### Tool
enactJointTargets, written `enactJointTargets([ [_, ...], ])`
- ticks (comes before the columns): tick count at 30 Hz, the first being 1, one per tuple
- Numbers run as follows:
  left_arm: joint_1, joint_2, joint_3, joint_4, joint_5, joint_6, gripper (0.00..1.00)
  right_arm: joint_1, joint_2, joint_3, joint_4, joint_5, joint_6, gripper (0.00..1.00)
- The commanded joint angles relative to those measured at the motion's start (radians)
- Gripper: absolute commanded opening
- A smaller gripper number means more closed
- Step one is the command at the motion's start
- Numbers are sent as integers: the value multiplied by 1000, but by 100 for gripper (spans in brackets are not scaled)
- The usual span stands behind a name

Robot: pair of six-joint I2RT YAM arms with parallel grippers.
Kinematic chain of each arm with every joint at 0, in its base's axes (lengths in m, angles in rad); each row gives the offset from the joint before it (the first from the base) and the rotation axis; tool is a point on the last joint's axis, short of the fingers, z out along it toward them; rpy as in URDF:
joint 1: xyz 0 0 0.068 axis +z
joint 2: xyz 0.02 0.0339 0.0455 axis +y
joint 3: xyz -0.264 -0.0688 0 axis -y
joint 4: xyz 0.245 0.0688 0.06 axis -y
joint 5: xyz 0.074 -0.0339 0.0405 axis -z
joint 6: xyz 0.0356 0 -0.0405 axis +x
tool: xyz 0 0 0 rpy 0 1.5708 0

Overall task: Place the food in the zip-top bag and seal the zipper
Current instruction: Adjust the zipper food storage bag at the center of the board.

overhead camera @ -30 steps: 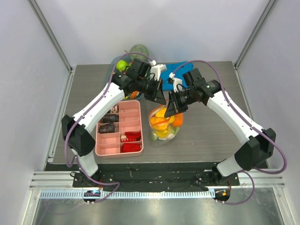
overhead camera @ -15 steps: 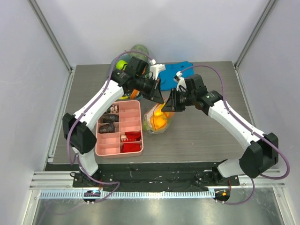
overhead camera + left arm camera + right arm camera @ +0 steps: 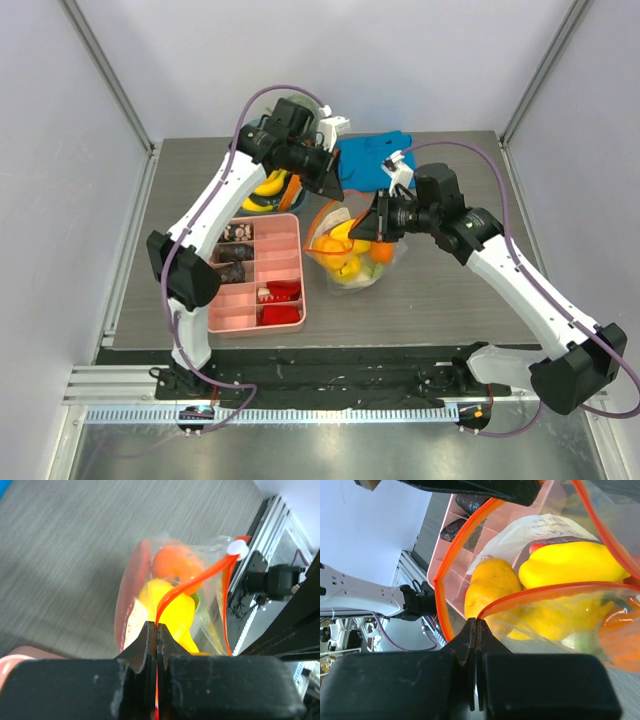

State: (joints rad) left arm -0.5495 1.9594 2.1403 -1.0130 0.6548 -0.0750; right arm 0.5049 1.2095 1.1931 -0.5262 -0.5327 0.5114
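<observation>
- Plainly, the zip-top bag (image 3: 350,258) sat near the middle of the table (image 3: 450,300), just at 3 o'clock of the pink compartment tray (image 3: 255,275). It was clear, crinkled and bulging.
- Inside it the food (image 3: 570,562) was packed close: large yellow pieces, an orange one and a little green showing through the plastic.
- Its zipper (image 3: 545,591), a thin orange-red strip, ran in two separate lines around a gaping mouth. A white slider tab (image 3: 237,547) sat at one end.
- Yellow bananas (image 3: 268,185) lay outside the bag at its 11 o'clock, partly under the left arm.
- The left gripper (image 3: 156,630) was pinched tight on the zipper at the bag's 11 o'clock edge. Its arm rose from the 7 o'clock corner, arched over the tray and pointed down toward 5 o'clock.
- The right gripper (image 3: 476,625) was clamped on the other line of the zipper at the bag's 2 o'clock edge. Its arm stretched in from the 5 o'clock corner.
- A blue cloth (image 3: 365,160) lay at 12 o'clock of the bag.
</observation>
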Motion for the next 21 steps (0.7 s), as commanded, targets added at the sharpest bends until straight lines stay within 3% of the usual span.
enactJointTargets([
  [1, -4, 76, 41, -127, 69, 70, 0, 15, -11, -62, 61, 39, 7, 1],
  [3, -6, 67, -21, -119, 126, 47, 0, 15, -19, -118, 90, 51, 35, 1],
  [6, -18, 1, -208, 0, 123, 1, 0, 17, -27, -182, 95, 121, 3, 1],
  [10, -46, -54, -342, 91, 97, -31, 0, 15, -15, -253, 164, 184, -7, 1],
  [16, -72, -30, -344, 128, 34, -71, 0, 15, 41, -291, 244, 189, 12, 1],
  [21, -70, -11, -119, -18, 5, -3, 0, 17, -8, -184, 197, 108, 38, 1],
])
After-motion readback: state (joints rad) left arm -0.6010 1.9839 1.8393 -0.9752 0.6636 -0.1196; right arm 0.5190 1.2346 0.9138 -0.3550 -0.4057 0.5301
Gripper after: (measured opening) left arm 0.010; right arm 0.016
